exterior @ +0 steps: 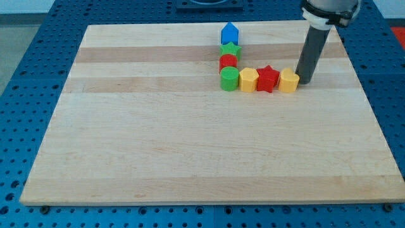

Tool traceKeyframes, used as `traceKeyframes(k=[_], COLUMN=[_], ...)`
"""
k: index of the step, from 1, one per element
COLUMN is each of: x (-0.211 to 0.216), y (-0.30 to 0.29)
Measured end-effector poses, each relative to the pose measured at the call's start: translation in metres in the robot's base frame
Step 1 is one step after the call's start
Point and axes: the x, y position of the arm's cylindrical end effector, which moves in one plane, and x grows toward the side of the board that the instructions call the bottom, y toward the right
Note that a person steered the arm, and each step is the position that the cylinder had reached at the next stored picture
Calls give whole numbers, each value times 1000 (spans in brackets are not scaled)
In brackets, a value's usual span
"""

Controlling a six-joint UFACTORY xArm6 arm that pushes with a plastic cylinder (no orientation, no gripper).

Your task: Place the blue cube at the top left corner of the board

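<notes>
**Seven blocks in an L-shaped row, rod at the row's right end**

I see a pale wooden board (190, 145) lying on a blue perforated worktop (25, 76). All the blocks sit in the board's upper middle, arranged as an L.

Vertical arm, from the view's top downward: a blue block (229, 33) with a pointed, house-like top, rather than a plain cube as far as I can tell; a green star (230, 49) just below it; a red cylinder (228, 63); and a green cylinder (229, 78) at the corner of the L. Neighbouring blocks appear to touch or nearly touch.

Horizontal arm, running toward the view's right from the green cylinder: a yellow hexagonal block (248, 80), a red star (267, 79), and a second yellow block (288, 81) whose exact shape I cannot make out.

My arm carries no hand, so there is no spread or pinched state to report; it ends in a dark rod. My tip (304, 82) rests on the board just to the right of the second yellow block, touching or nearly touching its right side, well apart from the blue block.

The blue block stands near the board's top edge, right of centre, far from the top left corner.
</notes>
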Motion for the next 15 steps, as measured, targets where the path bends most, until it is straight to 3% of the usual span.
traceKeyframes(k=[2,5,15], x=[-20,-112,-113], y=[0,-5,-294])
